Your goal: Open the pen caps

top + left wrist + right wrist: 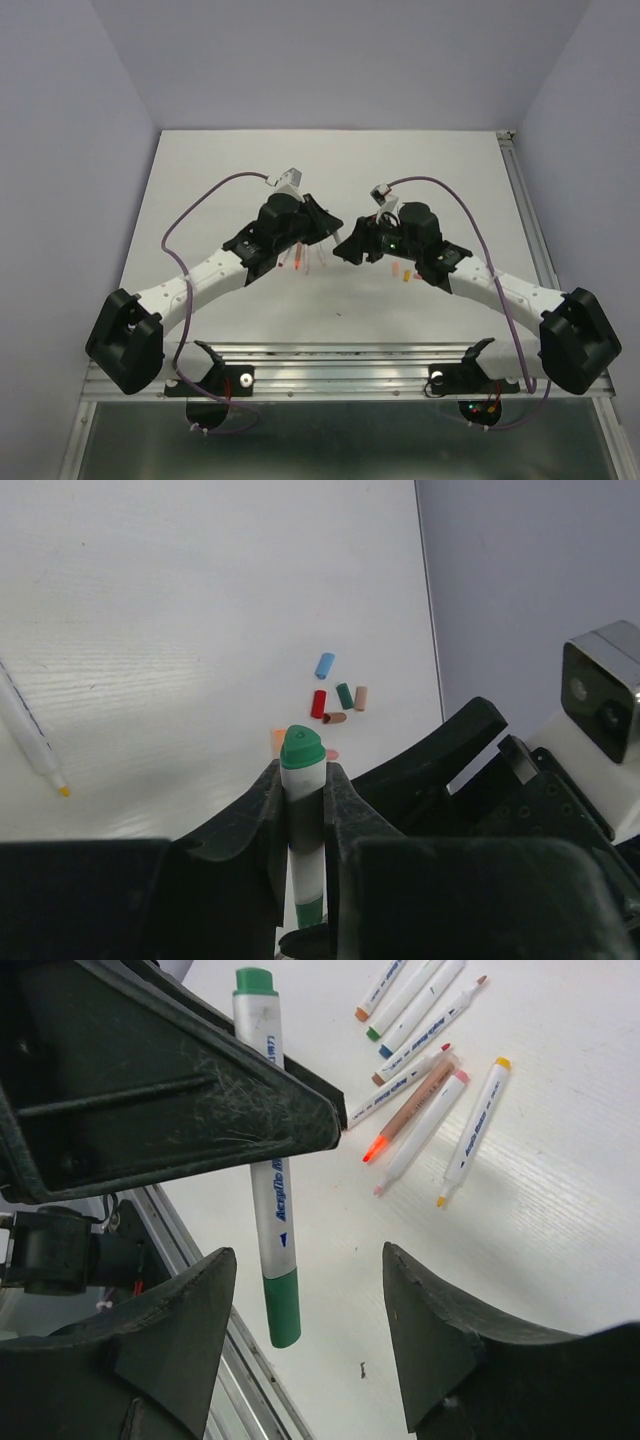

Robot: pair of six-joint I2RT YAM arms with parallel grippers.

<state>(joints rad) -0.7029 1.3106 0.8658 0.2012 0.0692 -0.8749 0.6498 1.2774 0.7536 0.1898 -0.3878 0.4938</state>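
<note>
The left gripper point(302, 780) pinched one white, green-ended pen point(272, 1210), while the right gripper point(305, 1260) gaped empty near it, with eight pens point(425, 1125) and some seven caps point(319, 703) lying beyond it.

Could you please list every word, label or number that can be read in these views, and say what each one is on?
"Acrylic": blue print along the white barrel of the green pen, which is clamped in the left gripper; the gripper hides what follows.
Small grey print near that pen's upper cap: too blurred to read.
Blue print on the loose pens: too small to read.
Top and left wrist views: nothing legible.
</note>
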